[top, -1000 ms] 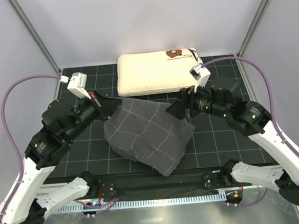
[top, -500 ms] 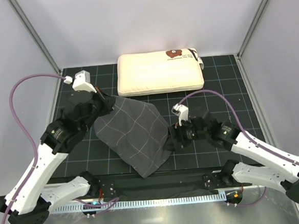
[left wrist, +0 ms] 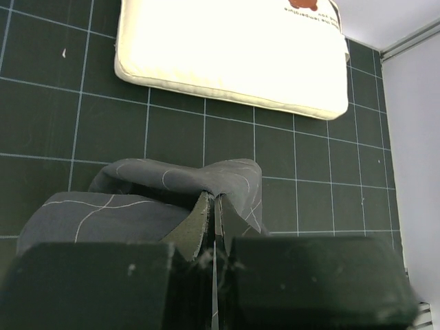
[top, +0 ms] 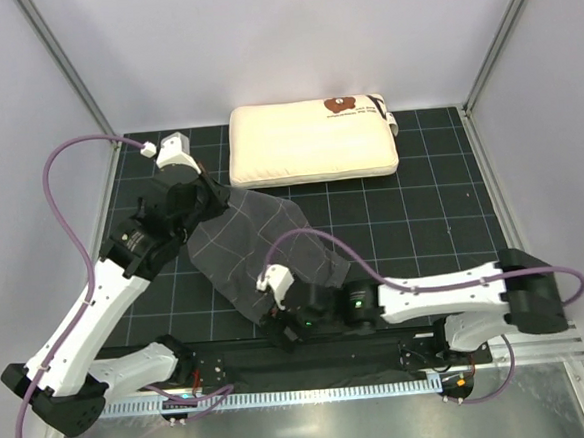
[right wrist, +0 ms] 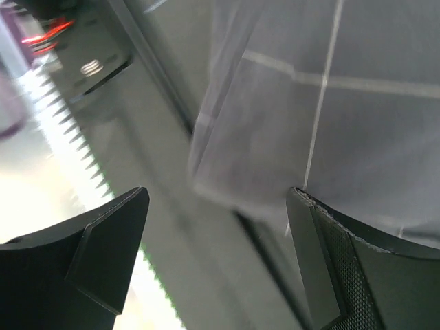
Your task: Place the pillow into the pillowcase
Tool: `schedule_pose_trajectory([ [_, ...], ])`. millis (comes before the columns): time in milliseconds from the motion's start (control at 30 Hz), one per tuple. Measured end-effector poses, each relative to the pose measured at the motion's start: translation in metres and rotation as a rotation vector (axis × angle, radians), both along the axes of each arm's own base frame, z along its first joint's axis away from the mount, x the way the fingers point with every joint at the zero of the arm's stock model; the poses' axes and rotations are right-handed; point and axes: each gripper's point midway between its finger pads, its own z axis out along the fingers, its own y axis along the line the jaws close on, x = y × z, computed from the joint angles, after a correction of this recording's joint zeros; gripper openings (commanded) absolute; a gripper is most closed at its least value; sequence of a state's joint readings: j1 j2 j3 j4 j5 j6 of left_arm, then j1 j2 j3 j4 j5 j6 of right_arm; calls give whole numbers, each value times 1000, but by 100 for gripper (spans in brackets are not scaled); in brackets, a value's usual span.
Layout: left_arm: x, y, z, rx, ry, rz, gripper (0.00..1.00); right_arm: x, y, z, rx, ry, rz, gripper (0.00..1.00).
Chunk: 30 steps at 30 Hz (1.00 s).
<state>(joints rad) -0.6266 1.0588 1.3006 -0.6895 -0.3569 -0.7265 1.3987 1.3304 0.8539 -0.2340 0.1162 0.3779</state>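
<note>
pillow (top: 312,140): lies flat along the far edge of the mat, long side running across, with the brown bear print and dark lettering near its far right corner; nothing touches it.
pillowcase (top: 264,246): a rumpled grey checked cloth hanging from the left gripper over the left-middle of the mat, just in front of the pillow; it runs slantwise from the left gripper to the near edge.
gap: in the left wrist view a strip of bare mat shows between the pillow (left wrist: 227,62) and the pillowcase (left wrist: 172,192).
left gripper (top: 215,196): its fingers are pressed together on a raised fold at the far left corner of the cloth, which peaks up at the tips (left wrist: 213,206).
right gripper (top: 277,327): the arm reaches low across the front from the right; the jaws stand wide apart with nothing between them (right wrist: 218,199), over the near hem of the pillowcase (right wrist: 344,124); whether they touch the cloth, i cannot tell.
mat (top: 432,209): black with a light grid.
</note>
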Motion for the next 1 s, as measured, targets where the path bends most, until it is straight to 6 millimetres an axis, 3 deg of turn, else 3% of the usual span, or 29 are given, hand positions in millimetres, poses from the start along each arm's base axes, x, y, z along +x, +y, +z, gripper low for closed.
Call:
schedule_pose_trajectory([
  [133, 0, 0, 0, -1, 0, 0, 0, 18, 28, -21, -118, -132, -92, 89],
  [267, 0, 0, 0, -1, 0, 0, 0, 37, 42, -40, -222, -242, -196, 85],
  [333, 0, 1, 0, 0, 1, 1, 0, 47, 39, -51, -293, -296, -250, 69],
  [367, 0, 1, 0, 0, 2, 2, 0, 51, 37, -56, -327, -320, -274, 53],
  [400, 0, 2, 0, 1, 2, 4, 0, 54, 35, -59, -353, -337, -289, 18],
  [433, 0, 2, 0, 1, 2, 5, 0, 57, 32, -62, -380, -356, -307, 6],
  [600, 1, 8, 0, 7, 2, 22, 0, 62, 15, -56, -430, -410, -371, 4],
  [700, -1, 24, 8, 44, 0, 60, 0, 48, 20, -27, -361, -411, -325, 4],
  [767, -4, 42, 30, 72, -36, 111, 1, 31, 28, 8, -266, -385, -268, 4],
  [833, -12, 63, 65, 88, -102, 168, 0, 12, 37, 50, -153, -341, -207, 4],
  [933, -36, 98, 131, 56, -251, 251, 1, -17, 51, 135, 78, -263, -115, 4],
  [1000, -56, 118, 168, 13, -344, 294, 0, -30, 49, 193, 229, -221, -69, 4],
])
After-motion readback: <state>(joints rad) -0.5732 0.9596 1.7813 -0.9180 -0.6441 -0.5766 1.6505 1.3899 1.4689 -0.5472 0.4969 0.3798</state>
